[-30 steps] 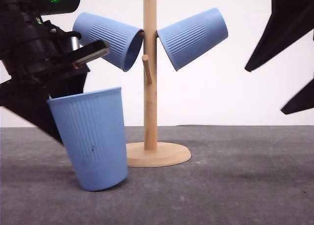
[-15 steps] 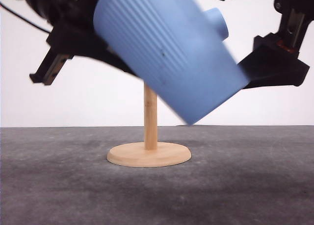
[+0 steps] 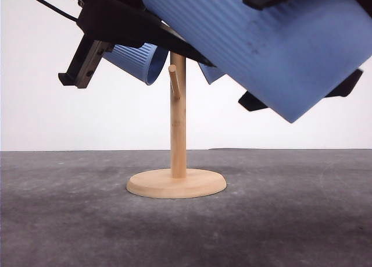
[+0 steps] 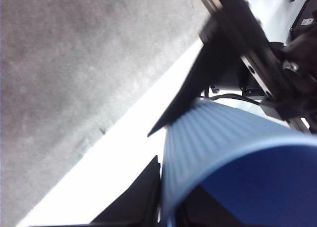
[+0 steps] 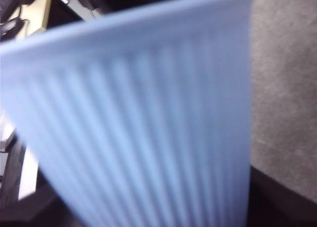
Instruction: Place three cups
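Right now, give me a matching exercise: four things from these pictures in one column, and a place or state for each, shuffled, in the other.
Things:
1. near cup
2. left cup
3. front peg
4. stand base

Places or states:
A. bare, nothing on it
B. flat on the table
C. up in the air, tilted
D. hung left of the pole

Pairs: 1-C, 2-D, 3-A, 4-B

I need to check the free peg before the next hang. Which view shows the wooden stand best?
The front view: the wooden stand shows base, post and a bare peg, its top hidden by the lifted cup. The wrist views give close ribbed cup wall and grey tabletop.
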### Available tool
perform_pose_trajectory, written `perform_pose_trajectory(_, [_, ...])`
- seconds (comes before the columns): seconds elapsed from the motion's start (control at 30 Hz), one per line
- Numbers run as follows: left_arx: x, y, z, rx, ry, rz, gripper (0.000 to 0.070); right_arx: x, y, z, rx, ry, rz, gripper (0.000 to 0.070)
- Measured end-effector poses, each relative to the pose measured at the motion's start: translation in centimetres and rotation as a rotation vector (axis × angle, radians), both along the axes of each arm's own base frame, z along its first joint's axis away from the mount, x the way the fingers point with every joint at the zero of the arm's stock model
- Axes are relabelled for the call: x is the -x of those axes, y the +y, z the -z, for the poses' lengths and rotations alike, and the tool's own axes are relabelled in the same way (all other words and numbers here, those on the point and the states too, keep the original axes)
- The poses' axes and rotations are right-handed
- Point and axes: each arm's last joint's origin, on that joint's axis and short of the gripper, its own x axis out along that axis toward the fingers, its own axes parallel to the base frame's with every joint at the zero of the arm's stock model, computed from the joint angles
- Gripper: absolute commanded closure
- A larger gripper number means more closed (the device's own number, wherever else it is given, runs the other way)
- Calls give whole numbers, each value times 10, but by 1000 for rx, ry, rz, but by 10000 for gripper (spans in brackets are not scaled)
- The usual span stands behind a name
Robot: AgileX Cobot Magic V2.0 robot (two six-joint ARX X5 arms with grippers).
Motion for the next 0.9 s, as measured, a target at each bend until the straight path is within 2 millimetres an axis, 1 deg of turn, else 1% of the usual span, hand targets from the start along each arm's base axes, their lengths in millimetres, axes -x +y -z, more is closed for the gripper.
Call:
perform_pose_trajectory(0.07, [0, 0, 0, 2, 2, 1, 626, 1, 0, 0, 2, 8, -1, 278])
perform_pose_trajectory(0.2, [0, 0, -1, 16, 13, 13, 400, 4, -3, 1, 33, 40, 7, 278])
perform_pose_trajectory(0.23, [0, 0, -1, 16, 14, 12, 356, 5, -5, 1, 43, 51, 9, 278])
perform_pose_trajectory(0.3, [-1, 1, -1, 16, 14, 8, 300, 8, -8, 1, 58, 69, 14, 278])
perform_pose_trajectory(0.4, [-4, 4, 0, 13, 16, -6, 296, 12, -14, -2, 75, 99, 36, 277])
perform_pose_trajectory(0.5, [-7, 11, -3, 3, 4, -29, 297, 15, -20, -3, 87, 128, 66, 277])
perform_pose_trajectory(0.53, [-8, 15, -5, -4, -24, -45, 297, 16, -22, -4, 88, 137, 79, 277])
perform_pose_trajectory(0.7, [-1, 41, -28, -85, -251, -154, 298, 16, -28, -10, 27, 198, 103, 277])
perform_pose_trajectory(0.9, [12, 79, -57, -205, -549, -342, 299, 8, -23, -16, -50, 239, 163, 277])
